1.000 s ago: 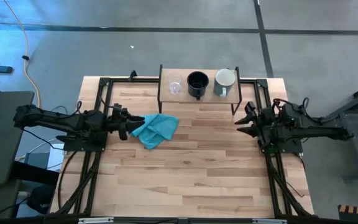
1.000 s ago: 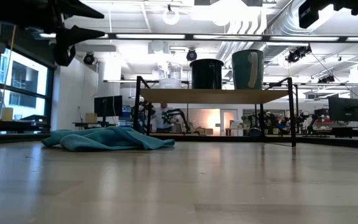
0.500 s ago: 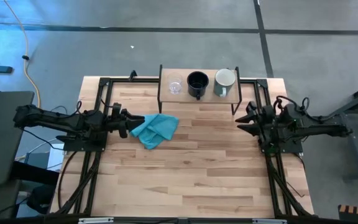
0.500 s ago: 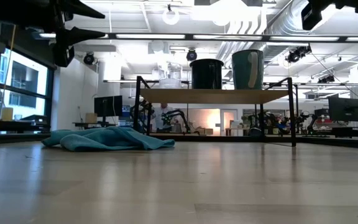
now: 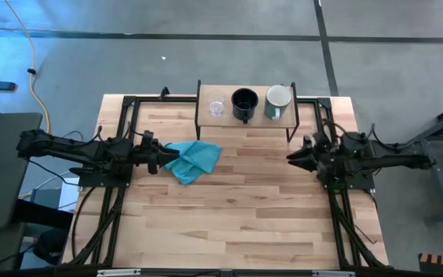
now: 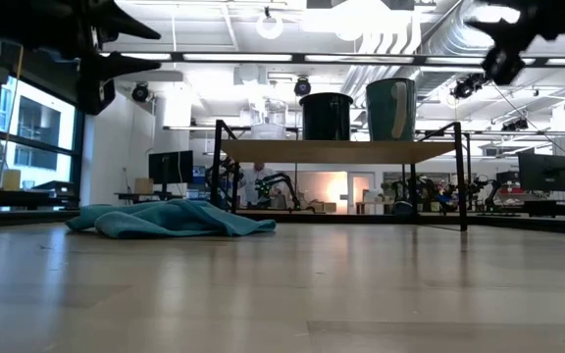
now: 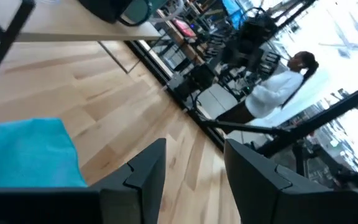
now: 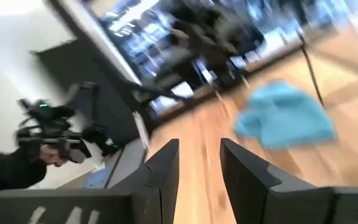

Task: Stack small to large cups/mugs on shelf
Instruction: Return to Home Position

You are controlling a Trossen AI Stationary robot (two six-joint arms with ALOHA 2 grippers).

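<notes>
From above, the left tool (image 5: 164,156) hangs over the tabletop (image 5: 237,223) with its tips at the edge of a crumpled teal cloth (image 5: 194,159). Its fingers are spread and it grips nothing. The right tool (image 5: 294,156) faces it from across the tabletop, fingers also apart and empty, with the cloth well away from it. Beyond both tools, at the far edge, the shelf (image 5: 257,115) carries a row: clear glass cup (image 5: 217,106), black mug (image 5: 244,102) and pale mug (image 5: 278,100), closest to the right tool.

At tabletop level, the left tool (image 6: 137,44) shows as a dark forked shape high up. The cloth (image 6: 165,219) lies below it, hiding one shelf (image 6: 341,150) leg's foot. The right tool (image 6: 503,39) is a smear I cannot resolve. The glass cup (image 6: 268,126), black mug (image 6: 326,116) and pale mug (image 6: 390,109) stand upright.

From the left wrist, my fingers (image 7: 145,171) gape over bare wood, the cloth (image 7: 27,152) just beside them. A mug is cut off at the frame edge. A person in white (image 7: 278,87) stands in the room behind.

The right wrist view is blurred: fingers (image 8: 166,165) are parted and the cloth (image 8: 284,121) is far ahead.
</notes>
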